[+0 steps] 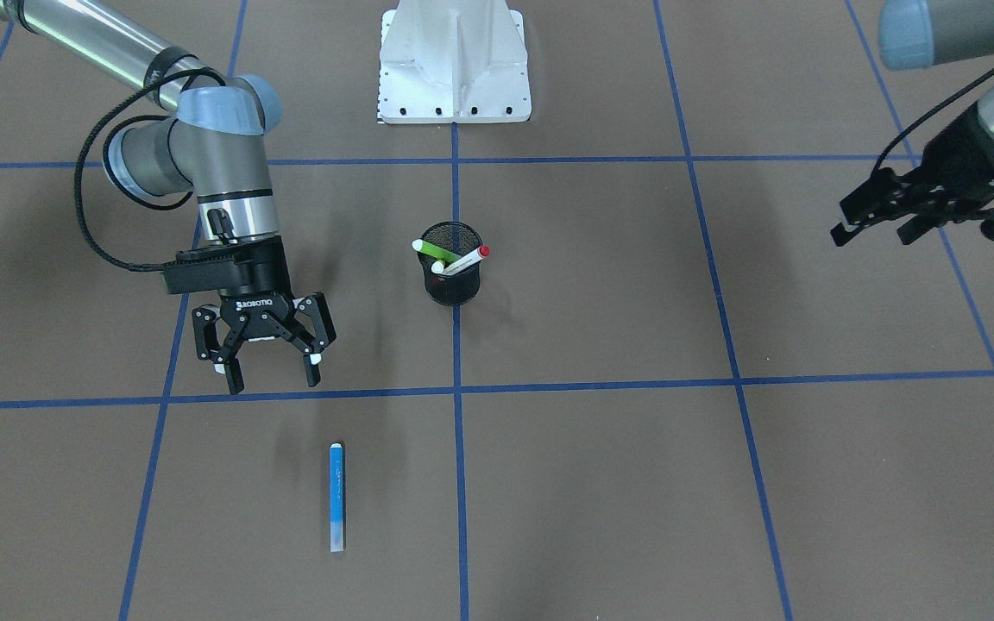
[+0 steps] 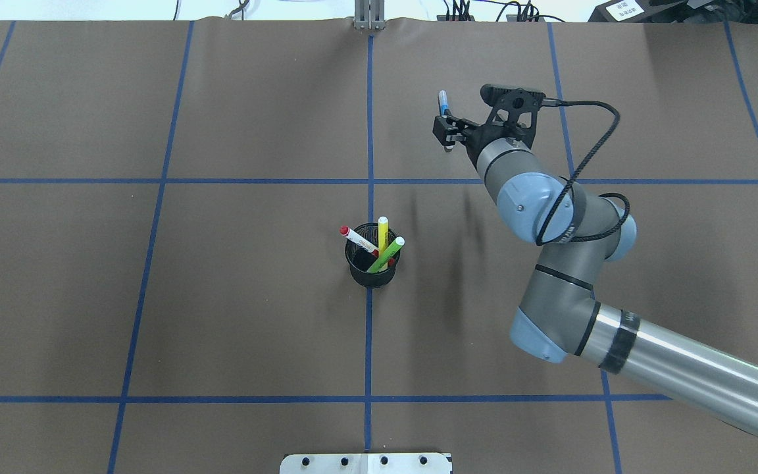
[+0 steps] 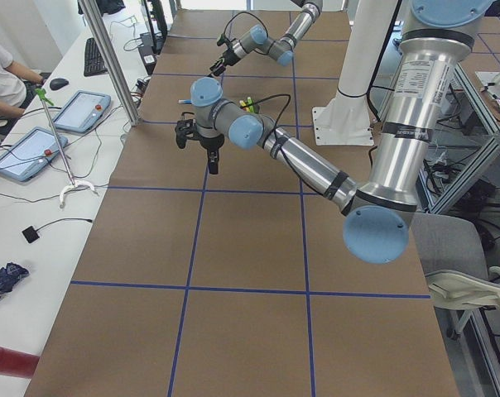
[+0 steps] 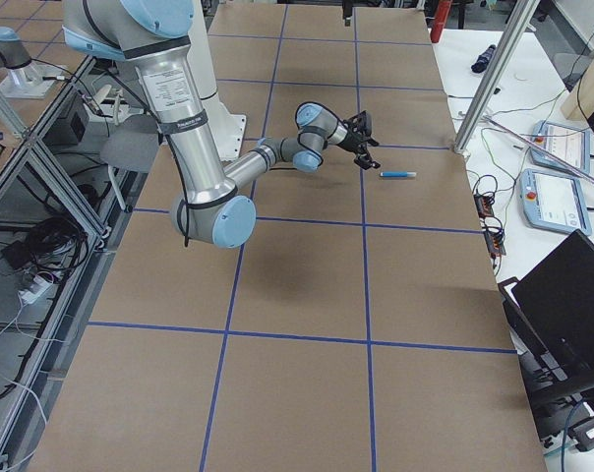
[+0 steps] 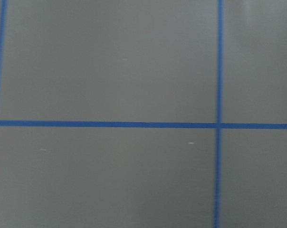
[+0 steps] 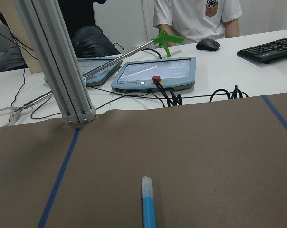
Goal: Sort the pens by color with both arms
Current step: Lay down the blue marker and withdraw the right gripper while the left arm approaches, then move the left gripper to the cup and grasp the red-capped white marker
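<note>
A blue pen (image 1: 336,498) lies flat on the brown table, apart from everything else; it also shows in the overhead view (image 2: 443,102) and in the right wrist view (image 6: 147,204). My right gripper (image 1: 273,379) is open and empty, hovering just short of the blue pen. A black mesh cup (image 2: 371,270) at the table's middle holds the yellow pen (image 2: 383,232), the lime green pen (image 2: 389,253) and the white pen with red caps (image 2: 357,239). My left gripper (image 1: 872,231) is open and empty, raised at the table's far left side, away from the pens.
The white pedestal base (image 1: 454,69) stands at the robot's edge, behind the cup. Blue tape lines (image 2: 370,131) divide the table into squares. Past the far edge stand an aluminium post (image 6: 58,61), tablets (image 6: 155,73) and seated operators.
</note>
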Controlling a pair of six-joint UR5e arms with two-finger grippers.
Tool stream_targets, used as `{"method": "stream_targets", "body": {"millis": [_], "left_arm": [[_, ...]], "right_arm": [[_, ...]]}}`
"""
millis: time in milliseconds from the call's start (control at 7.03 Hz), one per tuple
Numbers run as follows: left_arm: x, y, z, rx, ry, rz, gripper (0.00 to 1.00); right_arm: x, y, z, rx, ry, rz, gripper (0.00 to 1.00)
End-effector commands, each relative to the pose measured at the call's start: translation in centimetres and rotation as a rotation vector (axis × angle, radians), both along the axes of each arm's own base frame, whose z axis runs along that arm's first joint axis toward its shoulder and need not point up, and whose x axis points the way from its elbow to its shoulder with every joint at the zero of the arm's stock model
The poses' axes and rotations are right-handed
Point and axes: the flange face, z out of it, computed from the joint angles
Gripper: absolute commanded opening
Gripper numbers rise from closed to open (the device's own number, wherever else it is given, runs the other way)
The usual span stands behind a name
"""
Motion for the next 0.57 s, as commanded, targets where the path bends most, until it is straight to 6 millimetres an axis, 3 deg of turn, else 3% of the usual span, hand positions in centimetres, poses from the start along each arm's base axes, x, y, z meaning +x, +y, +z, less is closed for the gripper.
{"method": "stream_targets", "body": {"millis": [0,142,285,427], "left_arm": [[11.8,1.9,-9.4,-0.16,0.08,0.006,1.0],[16.3,2.3,-12.9,-0.203,0.101,0.027,1.0],[20.1,3.0,-14.4,-0.211,0.105,0.068,1.0],[21.9,2.5,-14.1,-0.194,0.124,0.087,1.0]], "right_arm": [[7.4,-2.6,1.4,-0.087,-0.064,-0.114,0.99],[12.3,-5.2,2.1,-0.136,-0.092,-0.187,0.99],[17.7,-7.7,3.2,-0.173,-0.077,-0.27,0.99],[21.8,-8.9,4.1,-0.255,-0.072,-0.346,0.99]]}}
